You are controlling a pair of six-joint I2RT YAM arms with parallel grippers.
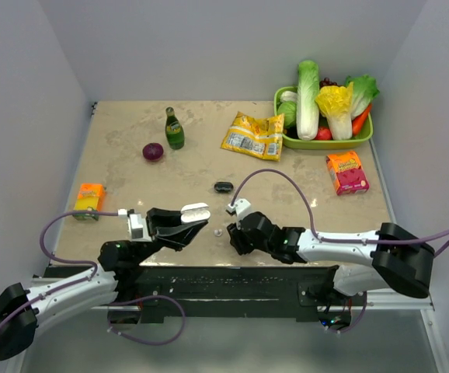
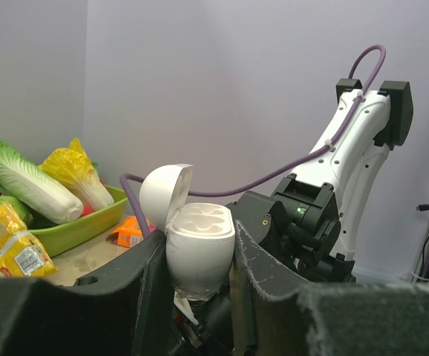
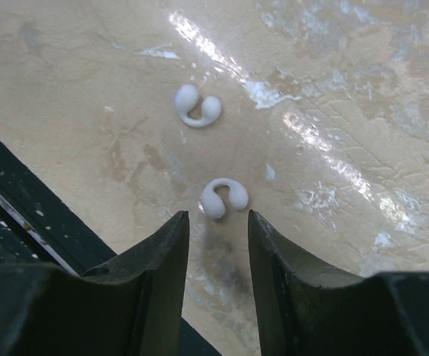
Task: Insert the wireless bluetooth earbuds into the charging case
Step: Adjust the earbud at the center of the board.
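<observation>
The white oval charging case (image 2: 200,252) stands upright between the fingers of my left gripper (image 2: 200,233), which is shut on it. Its lid (image 2: 162,194) is flipped open, showing two hollow wells. From above, the case (image 1: 195,211) hangs over the table's near half, left of centre. Two small white C-shaped earbuds lie on the table in the right wrist view: one earbud (image 3: 214,205) just beyond the fingertips, the other earbud (image 3: 187,99) farther off. My right gripper (image 3: 217,216) hovers open above the table, nothing between its fingers. In the top view this right gripper (image 1: 232,237) is just right of the case.
A small black object (image 1: 224,186) lies mid-table. Farther back are a green bottle (image 1: 174,129), a red onion (image 1: 153,151), a yellow snack bag (image 1: 253,135) and a green tray (image 1: 325,142) of vegetables. A red box (image 1: 347,172) sits right, an orange box (image 1: 90,198) left.
</observation>
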